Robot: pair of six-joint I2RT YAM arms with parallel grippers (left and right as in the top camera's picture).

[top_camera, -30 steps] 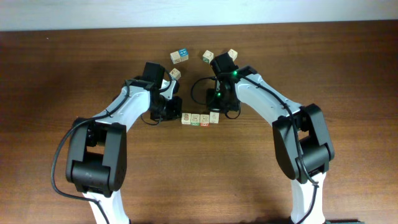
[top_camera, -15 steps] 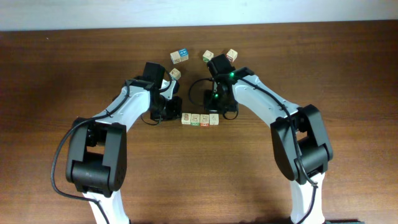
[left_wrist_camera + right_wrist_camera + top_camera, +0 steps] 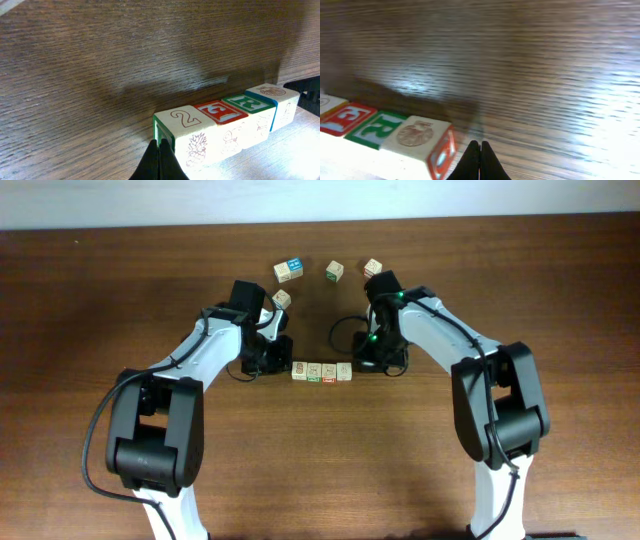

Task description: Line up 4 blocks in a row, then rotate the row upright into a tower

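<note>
Four pale wooden blocks lie in a straight row: a "2" block (image 3: 299, 370) (image 3: 182, 122), a red-lettered one (image 3: 314, 371) (image 3: 217, 111), a green "R" one (image 3: 329, 371) (image 3: 375, 127) and a shell-printed one (image 3: 344, 370) (image 3: 417, 134). My left gripper (image 3: 287, 366) (image 3: 159, 146) is shut and empty, its tips against the green side face of the "2" block. My right gripper (image 3: 360, 367) (image 3: 479, 146) is shut and empty just off the row's right end, a small gap from the shell block's red side face.
Behind the row lie loose cubes: a blue-and-cream block (image 3: 288, 270), a small cube (image 3: 334, 271), another (image 3: 373, 268), and one (image 3: 282, 299) close to the left wrist. Both arms reach in over the brown wooden table (image 3: 560, 300).
The right arm has swung to the right, off the row's right end. The left arm and the row of four have not moved.
</note>
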